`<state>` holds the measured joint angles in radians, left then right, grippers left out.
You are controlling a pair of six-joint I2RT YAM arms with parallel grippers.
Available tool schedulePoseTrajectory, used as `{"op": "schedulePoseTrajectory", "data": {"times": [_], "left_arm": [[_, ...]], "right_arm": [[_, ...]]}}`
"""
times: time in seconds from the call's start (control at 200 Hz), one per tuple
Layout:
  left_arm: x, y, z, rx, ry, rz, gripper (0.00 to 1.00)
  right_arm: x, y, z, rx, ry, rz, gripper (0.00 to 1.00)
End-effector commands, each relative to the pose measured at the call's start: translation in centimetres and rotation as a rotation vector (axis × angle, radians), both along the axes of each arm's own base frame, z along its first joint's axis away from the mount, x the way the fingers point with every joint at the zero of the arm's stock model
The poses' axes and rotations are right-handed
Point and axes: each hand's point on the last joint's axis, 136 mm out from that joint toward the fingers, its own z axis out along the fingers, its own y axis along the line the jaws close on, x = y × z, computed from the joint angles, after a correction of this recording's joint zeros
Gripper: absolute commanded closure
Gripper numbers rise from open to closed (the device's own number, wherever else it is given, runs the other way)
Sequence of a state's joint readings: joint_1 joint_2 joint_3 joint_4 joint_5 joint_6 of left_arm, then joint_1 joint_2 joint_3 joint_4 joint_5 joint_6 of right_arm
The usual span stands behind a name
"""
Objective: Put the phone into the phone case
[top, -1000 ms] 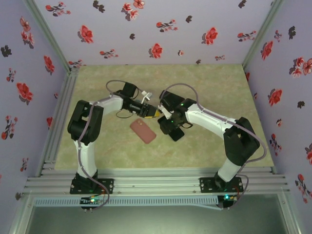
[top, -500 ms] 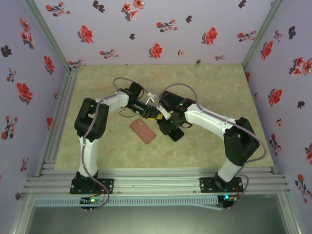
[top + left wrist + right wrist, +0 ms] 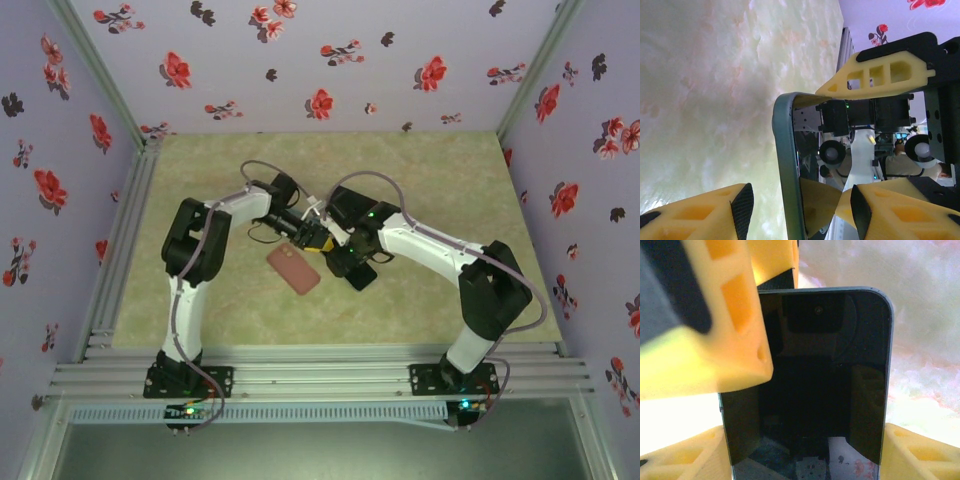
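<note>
My right gripper point(image 3: 802, 460) is shut on the black phone point(image 3: 815, 390), its yellow fingers pressing the phone's two long edges. It holds the phone above the table's middle. My left gripper point(image 3: 800, 210) is open and straddles the phone point(image 3: 787, 165), seen edge-on, with a gap between each black pad and the phone. One left finger point(image 3: 715, 315) overlaps the phone's top left corner in the right wrist view. In the top view the two grippers, left point(image 3: 312, 232) and right point(image 3: 335, 246), meet nose to nose. The pink phone case point(image 3: 293, 268) lies flat on the table just in front of them.
The beige marbled table point(image 3: 420, 180) is walled on three sides by floral panels. An aluminium rail point(image 3: 130, 240) runs along the left edge and another along the near edge by the arm bases.
My left arm has swung right and brought its jaws over the end of the phone, narrowing them slightly. The right arm, phone and case have stayed put.
</note>
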<state>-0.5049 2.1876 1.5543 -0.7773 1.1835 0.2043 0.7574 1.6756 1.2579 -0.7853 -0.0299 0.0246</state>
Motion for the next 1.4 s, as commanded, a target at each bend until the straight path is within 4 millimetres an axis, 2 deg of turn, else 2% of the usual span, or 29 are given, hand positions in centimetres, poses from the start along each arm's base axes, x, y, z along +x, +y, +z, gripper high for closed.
{"op": "schedulePoseTrajectory", "data": {"times": [0.0, 0.27, 0.61, 1.395], "left_arm": [[-0.5, -0.6, 0.6, -0.035, 0.013, -0.034, 0.42], [-0.8, -1.3, 0.6, -0.042, 0.015, -0.07, 0.45], [-1.6, -1.2, 0.3, -0.031, 0.051, -0.081, 0.51], [-1.4, -1.5, 0.4, -0.048, 0.052, -0.088, 0.66]], "right_arm": [[0.2, 0.8, 1.3, 0.015, -0.021, 0.03, 0.39], [0.1, 0.9, 1.3, 0.012, -0.023, 0.036, 0.39], [0.2, 0.8, 1.4, 0.011, -0.028, 0.034, 0.39], [0.3, 0.9, 1.4, 0.003, -0.03, 0.036, 0.39]]}}
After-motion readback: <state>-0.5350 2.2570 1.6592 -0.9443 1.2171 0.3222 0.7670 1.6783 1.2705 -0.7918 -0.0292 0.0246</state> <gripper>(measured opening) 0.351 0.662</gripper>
